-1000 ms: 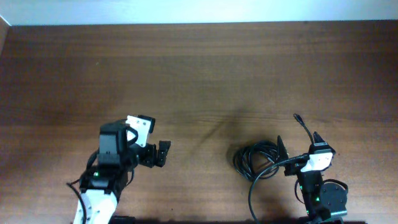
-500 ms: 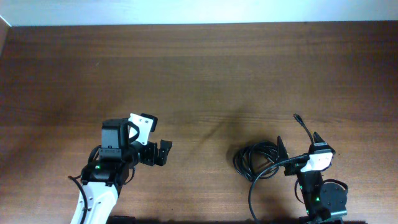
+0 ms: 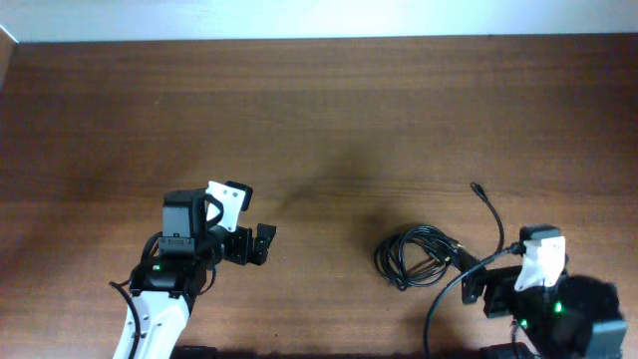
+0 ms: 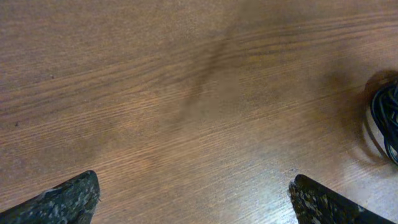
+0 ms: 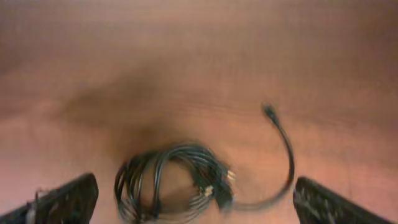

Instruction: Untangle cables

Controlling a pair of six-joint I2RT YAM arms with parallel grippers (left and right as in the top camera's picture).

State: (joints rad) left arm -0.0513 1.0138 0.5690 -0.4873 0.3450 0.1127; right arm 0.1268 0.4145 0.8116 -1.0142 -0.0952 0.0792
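Note:
The cables [image 3: 411, 257] are thin black cords coiled into one bundle on the wooden table, right of centre near the front. One loose end [image 3: 489, 208] curves up and away to the right. In the right wrist view the bundle [image 5: 174, 180] lies ahead of my open right gripper [image 5: 196, 202], with metal-tipped plugs [image 5: 214, 185] showing; the view is blurred. My right gripper [image 3: 477, 284] sits just right of the bundle, empty. My left gripper [image 3: 261, 245] is open and empty, far left of the bundle. In the left wrist view the bundle's edge [image 4: 387, 118] shows at far right.
A thicker black cord [image 3: 449, 299] runs from the right arm toward the front edge. The table's front edge is close behind both arms. A pale wall strip [image 3: 299, 18] borders the far side.
My right arm has drawn back to the right and toward the front edge, away from the bundle. The left arm shifted slightly earlier and is still now. The bundle stays put.

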